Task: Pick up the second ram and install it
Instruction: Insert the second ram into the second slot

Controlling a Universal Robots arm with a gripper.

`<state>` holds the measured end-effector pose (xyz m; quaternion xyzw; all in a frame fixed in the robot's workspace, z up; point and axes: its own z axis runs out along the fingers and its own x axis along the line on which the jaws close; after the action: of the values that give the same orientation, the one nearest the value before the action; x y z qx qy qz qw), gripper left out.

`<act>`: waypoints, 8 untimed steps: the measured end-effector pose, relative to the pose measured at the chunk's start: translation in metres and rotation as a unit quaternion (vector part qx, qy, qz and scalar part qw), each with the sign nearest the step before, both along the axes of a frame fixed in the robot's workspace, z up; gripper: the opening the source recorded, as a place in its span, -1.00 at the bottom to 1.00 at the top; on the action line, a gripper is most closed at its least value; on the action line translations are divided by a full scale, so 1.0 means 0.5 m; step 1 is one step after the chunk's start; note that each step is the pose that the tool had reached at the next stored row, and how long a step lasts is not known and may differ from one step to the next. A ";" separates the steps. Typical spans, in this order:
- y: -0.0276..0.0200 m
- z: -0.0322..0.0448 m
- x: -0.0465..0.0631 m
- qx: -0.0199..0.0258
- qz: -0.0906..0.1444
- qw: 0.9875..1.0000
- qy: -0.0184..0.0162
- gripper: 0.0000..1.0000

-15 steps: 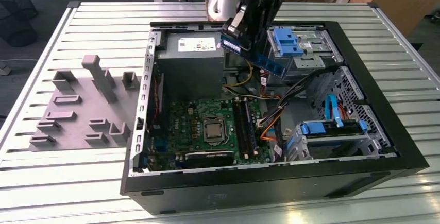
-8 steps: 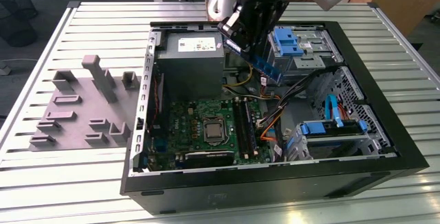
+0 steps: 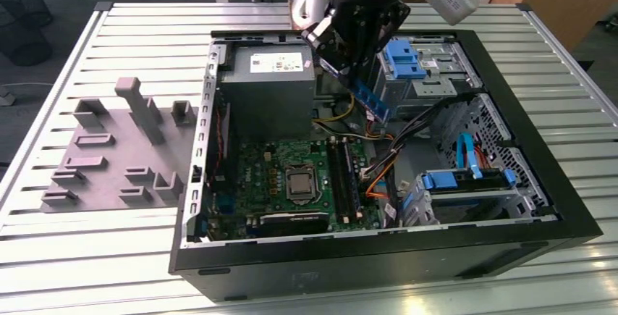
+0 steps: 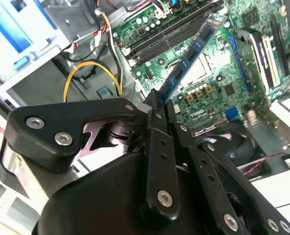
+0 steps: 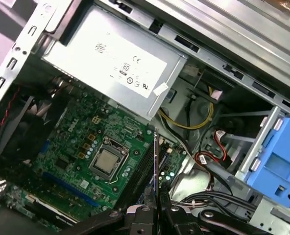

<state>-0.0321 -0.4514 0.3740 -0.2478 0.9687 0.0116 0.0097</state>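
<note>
The second ram (image 3: 371,103) is held up in the air above the open computer case (image 3: 540,185). It is pinched at one end between the black fingers (image 4: 157,115), which are pressed together on it. In the exterior view the gripper (image 3: 349,74) is seen near the far side of the case, just beside the grey power box (image 3: 265,90). The blue-green stick hangs down from the fingers and slants toward the exterior view's right.

In the second wrist view the second ram (image 4: 191,54) is seen sticking out from the gripper (image 4: 157,110), with its dark chips and a small pale label at the far tip. It is tilted, and the green board (image 4: 218,73) lies behind it. The long black slots (image 4: 172,32) are seen near its tip, but the stick is not touching them.

In the first wrist view the stick is seen edge-on as a thin line (image 5: 156,161) between the fingers (image 5: 147,215). The silver chip square (image 5: 107,161) is seen on the green board (image 5: 81,147) nearby. The power box (image 5: 115,58) is seen above the board, with yellow wires (image 5: 194,122) beside it.

Blue drive holders (image 3: 404,60) are seen inside the case. The case sits on a bench (image 3: 97,257) made of silver slats. A grey fixture with blocks (image 3: 116,148) sits on the bench at the exterior view's left, well apart from the gripper.
</note>
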 end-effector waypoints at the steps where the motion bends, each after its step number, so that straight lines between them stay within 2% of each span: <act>1: 0.0000 -0.001 0.000 0.000 -0.009 1.000 0.000 -0.72; 5: 0.0000 -0.004 0.000 0.000 -0.045 0.999 0.000 -0.72; 8: 0.0000 -0.006 0.000 0.000 -0.073 0.997 0.000 -0.72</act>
<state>-0.0321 -0.4514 0.3709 -0.1768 0.9841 0.0109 0.0106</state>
